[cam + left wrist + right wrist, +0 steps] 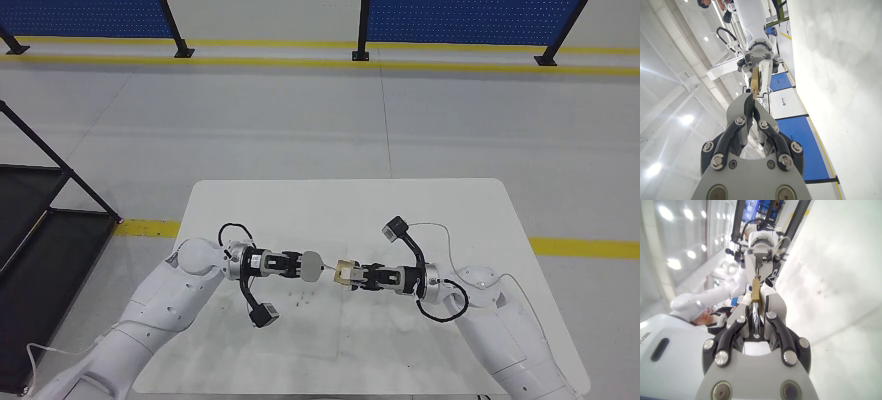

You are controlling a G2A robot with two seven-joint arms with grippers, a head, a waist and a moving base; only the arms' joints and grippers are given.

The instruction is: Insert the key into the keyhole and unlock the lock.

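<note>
In the left wrist view, at frame centre, the left gripper has its jaws pressed together on the key, whose thin blade pokes out just past the black pads. Straight ahead, the right gripper has its jaws clamped on the flat sides of the brass lock, with the chrome shackle pointing back toward its own wrist. In the top view both arms meet nose to nose at the middle of the frame, above the white table. We judge that picking up and lining up are done, with the key tip right at the keyhole face. Pushing it fully in, turning it and popping the shackle appear to be left. How deep the blade sits, if it has entered at all, we cannot tell, because the pads cover most of the key and the keyhole itself is too small to make out. The shackle shows edge-on, so we cannot tell whether it is latched.
</note>
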